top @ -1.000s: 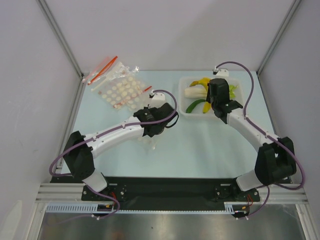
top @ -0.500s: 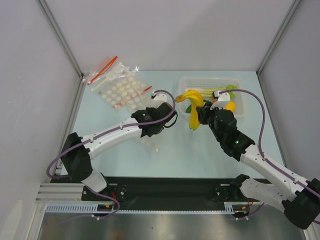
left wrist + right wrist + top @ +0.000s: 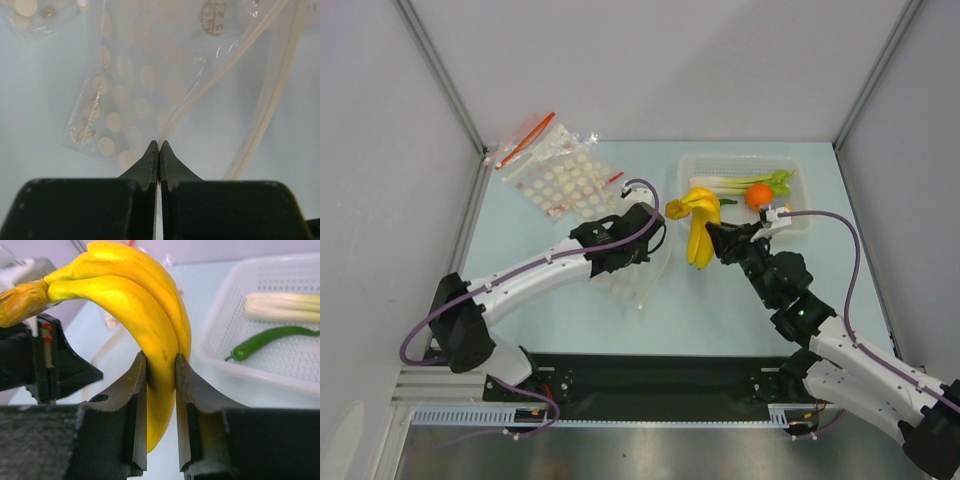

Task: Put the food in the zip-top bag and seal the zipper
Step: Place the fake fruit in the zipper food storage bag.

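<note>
The yellow banana (image 3: 135, 295) is a small bunch, and my right gripper (image 3: 160, 365) is shut on its middle, holding it in the air. From above, the banana (image 3: 700, 230) hangs over the basket's front left corner, with the right gripper (image 3: 716, 240) beside it. My left gripper (image 3: 158, 145) is shut on the mouth edge of the dotted zip-top bag (image 3: 125, 95), and the pale zipper (image 3: 225, 65) runs away from the tips. The bag (image 3: 635, 285) hangs below the left gripper (image 3: 652, 238), a short gap left of the banana. The leek (image 3: 730, 183), orange (image 3: 757, 196) and green vegetable (image 3: 270, 337) lie in the basket.
The white mesh basket (image 3: 800, 215) stands at the back right. A heap of spare dotted bags with red strips (image 3: 555, 170) lies at the back left. Frame posts and pale walls close in both sides.
My right arm has lifted the banana out of the basket and carried it left and nearer, close to the bag. The left gripper has shifted slightly right, still holding the bag.
</note>
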Action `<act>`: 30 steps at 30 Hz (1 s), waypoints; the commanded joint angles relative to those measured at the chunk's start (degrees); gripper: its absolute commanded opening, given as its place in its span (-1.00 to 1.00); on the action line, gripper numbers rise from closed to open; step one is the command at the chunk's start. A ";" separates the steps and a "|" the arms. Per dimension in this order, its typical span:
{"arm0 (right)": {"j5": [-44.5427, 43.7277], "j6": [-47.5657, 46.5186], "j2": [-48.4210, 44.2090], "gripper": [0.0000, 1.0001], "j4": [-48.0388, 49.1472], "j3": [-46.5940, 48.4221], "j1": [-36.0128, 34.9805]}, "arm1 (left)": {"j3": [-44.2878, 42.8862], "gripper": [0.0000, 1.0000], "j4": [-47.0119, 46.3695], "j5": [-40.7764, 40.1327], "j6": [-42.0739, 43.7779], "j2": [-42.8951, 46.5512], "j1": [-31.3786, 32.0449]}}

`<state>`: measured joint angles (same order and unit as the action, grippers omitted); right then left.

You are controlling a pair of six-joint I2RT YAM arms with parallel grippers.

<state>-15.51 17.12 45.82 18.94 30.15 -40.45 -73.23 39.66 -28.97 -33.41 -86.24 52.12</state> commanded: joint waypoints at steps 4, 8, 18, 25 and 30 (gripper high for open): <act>1.09 2.30 -4.51 -1.00 14.01 -3.87 -1.21 | -0.60 -0.99 -3.27 9.63 -0.86 2.56 -1.05; 0.75 2.65 -5.31 -1.00 19.11 -6.24 -2.79 | -1.65 -0.99 -3.98 11.83 -1.83 2.74 -1.05; -3.47 2.57 2.41 -1.00 35.45 -10.90 -6.83 | -1.21 -0.99 -9.16 20.79 -4.73 4.85 -1.05; -10.76 -1.73 9.01 -1.00 49.43 -14.51 -10.79 | 0.54 -0.99 -14.16 27.03 -9.12 7.22 -1.32; -14.28 -2.71 9.99 -1.00 51.20 -15.39 -11.41 | 2.21 -0.99 -17.15 30.53 -13.43 9.77 -2.81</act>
<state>-24.91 16.49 55.46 62.37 14.96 -51.18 -71.46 28.62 -4.08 -42.33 -80.36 50.00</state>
